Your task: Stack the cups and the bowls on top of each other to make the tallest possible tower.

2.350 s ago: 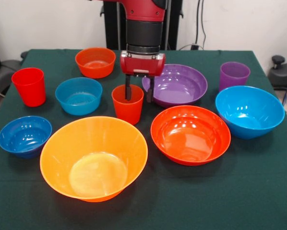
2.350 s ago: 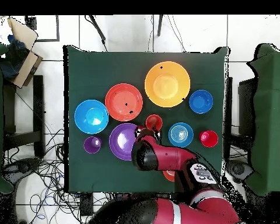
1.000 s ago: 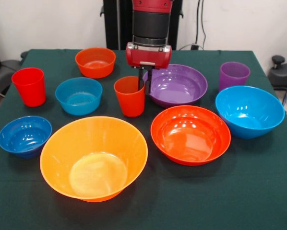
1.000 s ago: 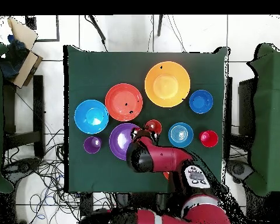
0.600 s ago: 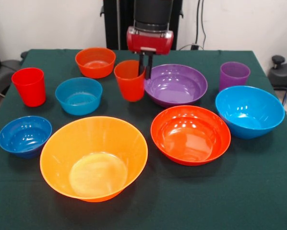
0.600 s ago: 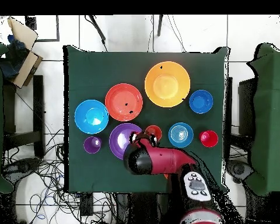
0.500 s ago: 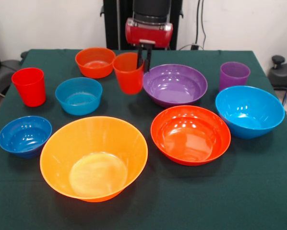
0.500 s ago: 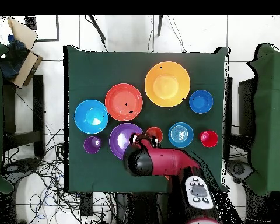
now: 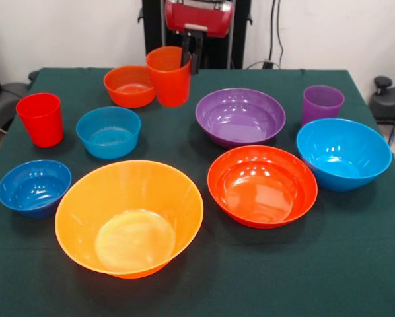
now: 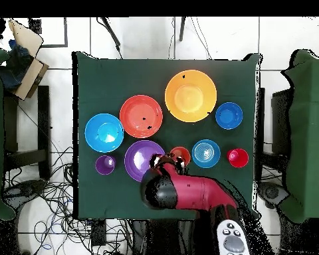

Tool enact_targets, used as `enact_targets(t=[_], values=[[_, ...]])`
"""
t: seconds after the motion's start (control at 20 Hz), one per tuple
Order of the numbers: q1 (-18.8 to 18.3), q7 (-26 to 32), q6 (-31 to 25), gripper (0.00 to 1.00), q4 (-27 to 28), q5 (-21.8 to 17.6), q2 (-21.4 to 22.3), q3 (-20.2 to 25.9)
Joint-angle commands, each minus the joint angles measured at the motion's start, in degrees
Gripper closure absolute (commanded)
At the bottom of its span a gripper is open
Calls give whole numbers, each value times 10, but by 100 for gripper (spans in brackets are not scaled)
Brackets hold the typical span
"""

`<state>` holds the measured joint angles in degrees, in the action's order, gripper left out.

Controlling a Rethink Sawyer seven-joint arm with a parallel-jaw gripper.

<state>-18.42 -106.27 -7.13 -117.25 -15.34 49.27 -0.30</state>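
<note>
One cup, the orange-red cup (image 9: 169,75), is held clear of the green table (image 9: 356,264) by the gripper (image 9: 190,51), whose fingers are clamped on its rim, one inside and one outside. Compared with a moment before, it has been carried higher and toward the small orange bowl (image 9: 131,85), whose edge it now overlaps in the front view; earlier still it stood on the cloth beside the purple bowl (image 9: 240,117). The large yellow-orange bowl (image 9: 129,217), the red cup (image 9: 40,119) and the purple cup (image 9: 322,103) are unmoved. No writing or brand can be read.
</note>
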Motion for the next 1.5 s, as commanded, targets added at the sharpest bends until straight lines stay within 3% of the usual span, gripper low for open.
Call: enact_targets(t=[0.05, 0.7, 1.05, 1.5], values=[[-30, -34, -33, 100, -61, -24, 18, 21], [-48, -12, -22, 100, -26, -47, -6, 18], [-51, -25, 24, 100, -6, -68, -48, 14], [-100, 5, 3, 100, 18, -93, -62, 56]])
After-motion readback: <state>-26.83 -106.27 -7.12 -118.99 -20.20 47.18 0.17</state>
